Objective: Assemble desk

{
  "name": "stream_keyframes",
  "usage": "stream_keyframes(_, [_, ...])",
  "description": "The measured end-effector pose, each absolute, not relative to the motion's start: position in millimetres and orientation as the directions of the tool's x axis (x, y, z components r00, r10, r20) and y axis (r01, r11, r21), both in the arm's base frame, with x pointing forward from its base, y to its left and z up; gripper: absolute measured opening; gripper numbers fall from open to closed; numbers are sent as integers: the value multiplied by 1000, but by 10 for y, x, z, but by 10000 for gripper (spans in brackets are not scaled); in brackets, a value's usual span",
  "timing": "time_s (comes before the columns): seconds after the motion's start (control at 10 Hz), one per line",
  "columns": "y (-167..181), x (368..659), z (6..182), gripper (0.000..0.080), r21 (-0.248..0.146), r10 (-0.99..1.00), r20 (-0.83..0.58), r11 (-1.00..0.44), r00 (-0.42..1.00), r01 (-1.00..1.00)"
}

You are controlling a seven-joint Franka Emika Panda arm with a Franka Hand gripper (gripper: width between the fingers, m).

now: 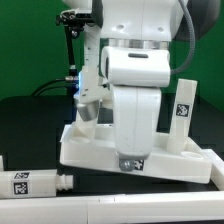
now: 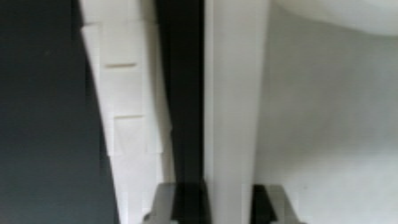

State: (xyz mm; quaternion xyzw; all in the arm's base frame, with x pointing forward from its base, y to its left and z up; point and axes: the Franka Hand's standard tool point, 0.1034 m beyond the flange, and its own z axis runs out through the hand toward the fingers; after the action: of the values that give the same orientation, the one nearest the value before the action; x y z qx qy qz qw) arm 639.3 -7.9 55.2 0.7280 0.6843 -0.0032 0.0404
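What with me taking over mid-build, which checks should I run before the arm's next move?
1. Gripper shut on the tabletop edge: ok.
2. Edge sits between both fingers: ok.
3. Upright leg at the exterior view's right fully seated: cannot tell.
4. Loose leg lies apart from the tabletop: ok.
5. Tabletop lying level: no.

Exterior: close, front-on, facing arm (image 1: pixel 135 60). Wrist: looks along claw (image 2: pixel 221 196), tight on shared tabletop panel (image 2: pixel 231 90).
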Motion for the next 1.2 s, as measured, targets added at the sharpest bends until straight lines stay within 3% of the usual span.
stream_keyframes(0.5, [48,6411,459,55,52,991,-48,-121,124,991])
stream_keyframes(0.9, [127,6515,410,55,65,996,-60,-67,71,996])
stream_keyframes(1.1, [139,6550,336,55,38,995,-63,-73,76,997])
stream_keyframes(1.2, [157,6563,303,55,46,994,-65,-87,90,995])
